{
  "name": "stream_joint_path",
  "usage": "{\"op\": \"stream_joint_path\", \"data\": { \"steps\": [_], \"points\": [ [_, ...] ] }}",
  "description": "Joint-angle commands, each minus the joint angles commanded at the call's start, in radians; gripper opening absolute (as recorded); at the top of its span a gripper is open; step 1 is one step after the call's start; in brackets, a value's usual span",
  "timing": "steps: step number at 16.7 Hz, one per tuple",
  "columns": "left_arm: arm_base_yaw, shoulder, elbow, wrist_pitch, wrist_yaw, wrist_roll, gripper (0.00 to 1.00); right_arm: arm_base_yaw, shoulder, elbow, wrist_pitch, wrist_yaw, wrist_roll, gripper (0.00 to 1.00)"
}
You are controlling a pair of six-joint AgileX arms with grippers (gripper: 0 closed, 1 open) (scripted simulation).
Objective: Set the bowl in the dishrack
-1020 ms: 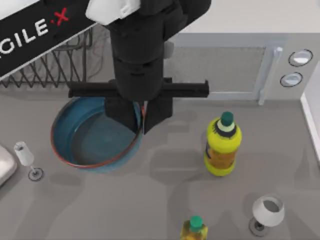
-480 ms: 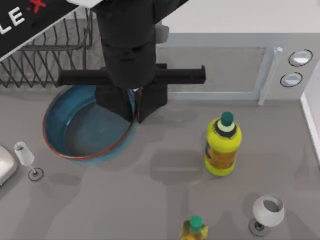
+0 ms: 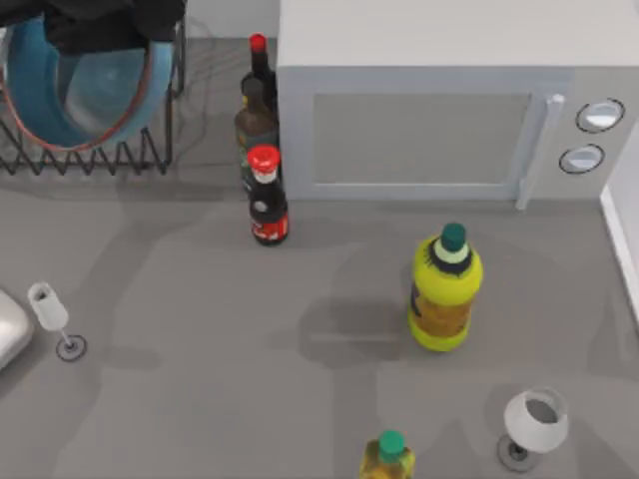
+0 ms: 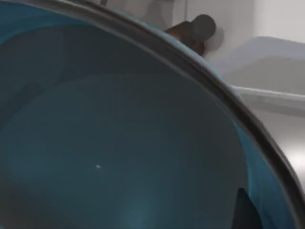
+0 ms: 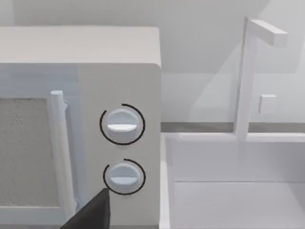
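Observation:
The blue bowl with its reddish-brown rim hangs tilted over the black wire dishrack at the table's back left corner. Whether it touches the bars I cannot tell. My left gripper is above the bowl's far rim and shut on it. The left wrist view looks into the bowl's dark blue inside, with one dark fingertip against the wall. My right gripper is parked off to the right, facing the microwave's knobs.
A white microwave stands at the back. Two dark bottles and a red-capped one stand beside the rack. A yellow bottle, another bottle and two wine glasses dot the table. A sink lies far right.
My left arm has carried the bowl from the table, back and to the left, to over the dishrack. The bottles beside the microwave are now uncovered.

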Motion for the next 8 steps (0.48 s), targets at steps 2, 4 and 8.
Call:
{"op": "stream_joint_path", "data": {
  "steps": [2, 4, 8],
  "points": [
    [0.119, -0.1, -0.084, 0.181, 0.014, 0.084, 0.0, 0.0, 0.0, 0.0, 0.0, 0.0, 0.0, 1.0],
    [0.233, -0.208, -0.184, 0.358, 0.034, 0.176, 0.0, 0.0, 0.0, 0.0, 0.0, 0.0, 0.0, 1.0],
    [0.421, -0.425, -0.395, 0.644, 0.089, 0.35, 0.0, 0.0, 0.0, 0.0, 0.0, 0.0, 0.0, 1.0]
  ]
}}
